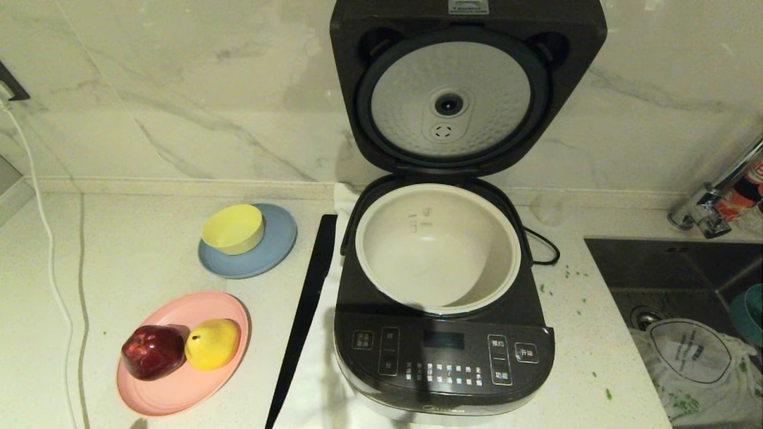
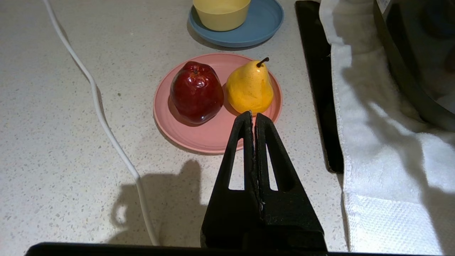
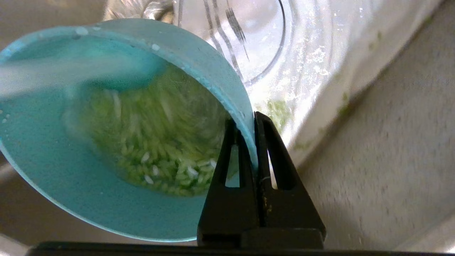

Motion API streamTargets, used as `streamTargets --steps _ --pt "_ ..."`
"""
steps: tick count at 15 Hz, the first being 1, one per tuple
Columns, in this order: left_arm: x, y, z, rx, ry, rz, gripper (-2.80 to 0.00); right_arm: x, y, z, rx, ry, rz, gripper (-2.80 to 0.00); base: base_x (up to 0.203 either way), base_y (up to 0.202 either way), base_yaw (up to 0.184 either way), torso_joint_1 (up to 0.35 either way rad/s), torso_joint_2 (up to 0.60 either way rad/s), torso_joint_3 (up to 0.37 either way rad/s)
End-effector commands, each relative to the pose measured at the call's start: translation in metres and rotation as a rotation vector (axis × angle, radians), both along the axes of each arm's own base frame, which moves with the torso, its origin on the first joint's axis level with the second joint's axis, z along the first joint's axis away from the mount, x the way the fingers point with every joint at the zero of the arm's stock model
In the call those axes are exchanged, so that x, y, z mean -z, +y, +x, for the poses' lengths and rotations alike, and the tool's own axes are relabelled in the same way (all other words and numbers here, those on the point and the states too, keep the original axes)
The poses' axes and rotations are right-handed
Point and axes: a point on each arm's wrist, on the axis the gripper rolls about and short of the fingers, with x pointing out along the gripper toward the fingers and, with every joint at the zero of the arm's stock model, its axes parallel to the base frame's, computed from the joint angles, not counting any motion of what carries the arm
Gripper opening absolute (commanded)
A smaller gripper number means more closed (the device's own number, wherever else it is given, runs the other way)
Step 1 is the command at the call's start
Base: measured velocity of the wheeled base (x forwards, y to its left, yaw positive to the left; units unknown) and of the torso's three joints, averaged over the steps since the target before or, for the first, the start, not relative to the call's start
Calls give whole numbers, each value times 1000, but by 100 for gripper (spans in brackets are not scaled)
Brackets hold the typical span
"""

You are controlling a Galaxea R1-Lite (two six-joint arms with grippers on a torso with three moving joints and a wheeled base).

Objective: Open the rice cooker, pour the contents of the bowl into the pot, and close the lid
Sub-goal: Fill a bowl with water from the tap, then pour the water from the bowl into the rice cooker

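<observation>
The dark grey rice cooker [image 1: 444, 363] stands in the middle of the counter with its lid [image 1: 465, 89] raised upright, dimpled silver disc facing me. Its white pot [image 1: 387, 244] holds nothing. The teal bowl [image 3: 71, 185] is tilted, with chopped green contents [image 3: 156, 138] lying in it. My right gripper [image 3: 249, 119] is shut on the bowl's rim, one finger inside and one outside. In the head view only the bowl's edge [image 1: 750, 313] shows, far right over the sink. My left gripper [image 2: 253, 114] hangs shut and empty above the counter near the pink plate.
A pink plate [image 1: 179, 381] carries a red apple [image 1: 153, 351] and a yellow pear [image 1: 213, 343]. Behind it a yellow bowl [image 1: 233, 228] sits on a grey-blue plate [image 1: 277, 250]. A black strip [image 1: 307, 310], white towel [image 2: 376, 149] and white cable [image 2: 103, 121] lie left of the cooker. The sink [image 1: 667, 268] holds a plastic bag [image 1: 691, 363].
</observation>
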Motion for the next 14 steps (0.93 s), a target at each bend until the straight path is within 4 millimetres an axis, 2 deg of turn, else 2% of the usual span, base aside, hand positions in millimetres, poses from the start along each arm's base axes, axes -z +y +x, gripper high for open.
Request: streamTargets --steps 1,2,6,10,14 --pt "3 0 1 0 6 0 -280 -11 8 -3 -11 1 8 -280 0 0 0 0 0 0" --pt "3 0 1 0 7 1 -280 -17 16 -5 -35 6 13 -280 0 0 0 0 0 0" --pt "3 0 1 0 6 1 -280 -43 69 1 -182 9 0 -280 0 0 0 0 0 0" --pt "3 0 1 -1 7 1 -280 -74 139 12 -352 21 -26 -280 0 0 0 0 0 0" --pt "3 0 1 0 6 0 -280 -115 207 15 -520 39 -92 -280 0 0 0 0 0 0"
